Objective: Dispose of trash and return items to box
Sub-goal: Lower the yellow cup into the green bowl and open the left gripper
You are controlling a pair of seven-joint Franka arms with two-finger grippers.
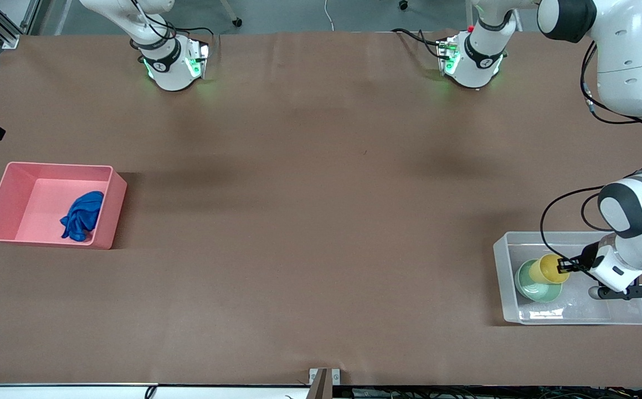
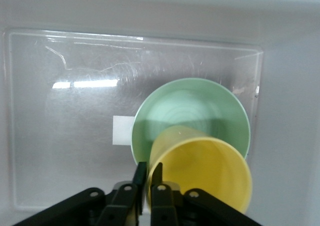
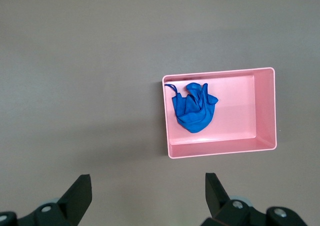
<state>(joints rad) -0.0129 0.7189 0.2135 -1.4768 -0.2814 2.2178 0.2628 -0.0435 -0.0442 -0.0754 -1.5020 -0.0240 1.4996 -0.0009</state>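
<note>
A: Left gripper point(image 2: 148, 178)?

B: Down inside the clear tub point(image 1: 506, 277), fingers pinched on the yellow cup's point(image 2: 205, 168) rim. Cup is tilted, overlapping the mint-green bowl point(image 2: 200, 105) on the tub floor.

A: Right gripper point(image 3: 147, 193)?

B: High over the brown table point(image 1: 309, 194), fingers wide apart, nothing between them; that arm waits.

A: Other container?

B: Pink bin point(image 1: 5, 194) at the right arm's end, blue cloth wad point(image 1: 81, 216) inside.

A: Anything only one view gives?

B: Left wrist view shows a white square label point(image 2: 122, 130) under the tub floor, beside the bowl.
</note>
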